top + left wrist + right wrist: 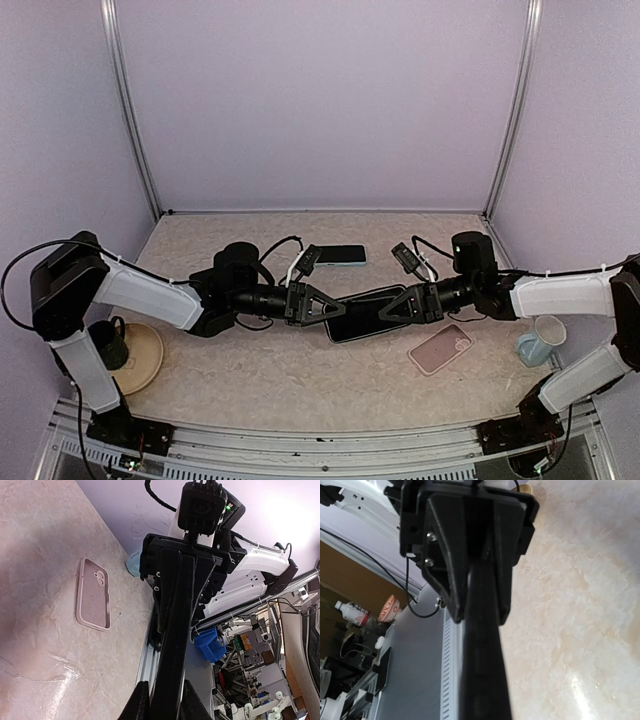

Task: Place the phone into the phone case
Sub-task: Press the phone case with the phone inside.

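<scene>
Black phone hangs pinched between left gripper and right gripper, over the bench; uneven release could drop it wide of the pink case.

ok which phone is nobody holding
The teal-edged phone at the back, lying free; the black phone is pinched between the left gripper and right gripper.
</scene>
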Controlling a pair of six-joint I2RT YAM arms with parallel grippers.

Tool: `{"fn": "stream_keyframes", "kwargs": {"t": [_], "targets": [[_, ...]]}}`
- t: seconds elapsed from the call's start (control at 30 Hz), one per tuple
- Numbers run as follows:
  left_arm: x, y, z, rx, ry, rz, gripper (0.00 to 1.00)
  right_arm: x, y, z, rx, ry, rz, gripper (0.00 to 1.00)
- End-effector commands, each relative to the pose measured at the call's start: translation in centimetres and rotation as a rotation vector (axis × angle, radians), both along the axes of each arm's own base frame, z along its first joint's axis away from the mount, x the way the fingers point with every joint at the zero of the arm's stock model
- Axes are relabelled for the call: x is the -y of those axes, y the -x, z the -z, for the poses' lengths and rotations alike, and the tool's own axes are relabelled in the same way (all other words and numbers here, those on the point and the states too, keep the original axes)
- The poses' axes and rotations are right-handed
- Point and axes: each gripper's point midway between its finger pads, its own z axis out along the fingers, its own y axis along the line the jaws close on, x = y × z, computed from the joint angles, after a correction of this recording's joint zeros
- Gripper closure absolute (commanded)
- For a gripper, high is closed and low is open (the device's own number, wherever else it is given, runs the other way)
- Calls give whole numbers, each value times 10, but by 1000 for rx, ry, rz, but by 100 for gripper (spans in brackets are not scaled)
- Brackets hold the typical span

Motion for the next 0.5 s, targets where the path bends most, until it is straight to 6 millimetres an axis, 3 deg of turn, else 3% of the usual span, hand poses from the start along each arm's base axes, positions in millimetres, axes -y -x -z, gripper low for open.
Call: {"fn": "stream_keyframes", "kwargs": {"t": [0.0, 0.07, 0.33, 0.47], "targets": [[-3, -15, -3, 31, -58, -94, 90, -4, -7, -4, 59, -1, 22, 95], [-6, -21, -2, 56, -92, -127, 87, -4, -12, -1, 63, 20, 47, 95], [-16, -29, -4, 112, -152, -204, 92, -6, -23, 5, 58, 56, 92, 96], [-16, -27, -4, 126, -158, -199, 84, -6, -24, 4, 64, 56, 99, 96]]}}
